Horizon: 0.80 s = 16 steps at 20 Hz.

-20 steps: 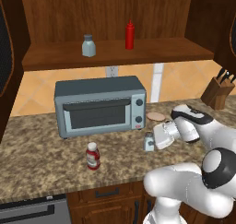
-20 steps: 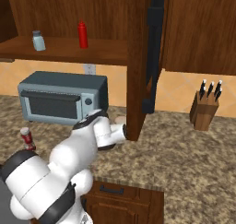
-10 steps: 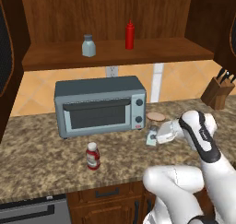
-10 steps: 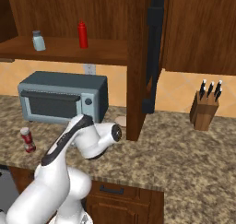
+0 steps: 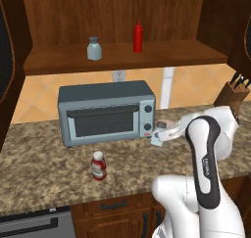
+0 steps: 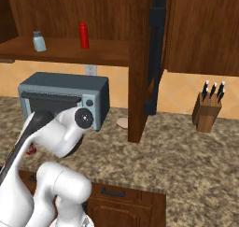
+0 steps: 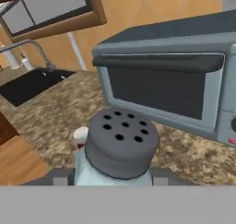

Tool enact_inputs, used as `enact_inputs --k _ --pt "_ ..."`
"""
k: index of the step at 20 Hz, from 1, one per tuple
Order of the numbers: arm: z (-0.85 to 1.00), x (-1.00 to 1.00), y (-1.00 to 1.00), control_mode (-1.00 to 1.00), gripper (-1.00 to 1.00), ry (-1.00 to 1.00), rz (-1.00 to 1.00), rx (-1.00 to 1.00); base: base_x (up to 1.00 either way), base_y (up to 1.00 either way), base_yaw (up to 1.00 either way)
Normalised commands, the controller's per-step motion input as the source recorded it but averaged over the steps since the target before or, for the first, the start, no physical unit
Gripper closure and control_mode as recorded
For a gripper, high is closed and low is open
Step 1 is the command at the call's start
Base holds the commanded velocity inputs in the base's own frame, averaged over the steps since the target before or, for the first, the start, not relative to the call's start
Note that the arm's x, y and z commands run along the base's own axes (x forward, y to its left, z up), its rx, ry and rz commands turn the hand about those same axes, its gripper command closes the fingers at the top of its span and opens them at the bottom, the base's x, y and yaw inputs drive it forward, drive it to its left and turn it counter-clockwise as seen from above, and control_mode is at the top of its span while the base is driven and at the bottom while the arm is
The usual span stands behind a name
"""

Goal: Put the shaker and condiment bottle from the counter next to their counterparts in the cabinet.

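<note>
Gripper jaws pinch the shaker at its sides, just right of the toaster oven, close above the counter. Condiment bottle stands in front of oven. Twin shaker & red squeeze bottle on cabinet shelf behind.

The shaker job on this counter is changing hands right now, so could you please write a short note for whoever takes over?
End effector: shut on the small pale blue-grey shaker with a dark grey holed cap, just right of the grey toaster oven.
Short stout red condiment bottle with a white label: standing on the speckled granite counter, in front of the oven.
Counterparts, a matching shaker and a slim red squeeze bottle, stand on the dark wooden cabinet shelf.
Done: shaker gripped.
Left: shelve both items.
</note>
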Motion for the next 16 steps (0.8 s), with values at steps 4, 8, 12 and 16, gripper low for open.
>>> enact_inputs --k 4,8,12,16 --pt "0.82 -0.51 0.89 -1.00 1.00 -0.08 -0.01 -0.27 0.00 0.00 0.00" --pt "0.85 -0.79 0.62 -1.00 1.00 -0.33 -0.02 -0.26 0.00 0.00 0.00" --pt "0.84 -0.36 0.13 -1.00 1.00 -0.29 -0.07 -0.17 0.00 0.00 0.00" --pt "0.82 -0.07 0.00 -1.00 1.00 -0.09 -0.13 -0.11 0.00 0.00 0.00"
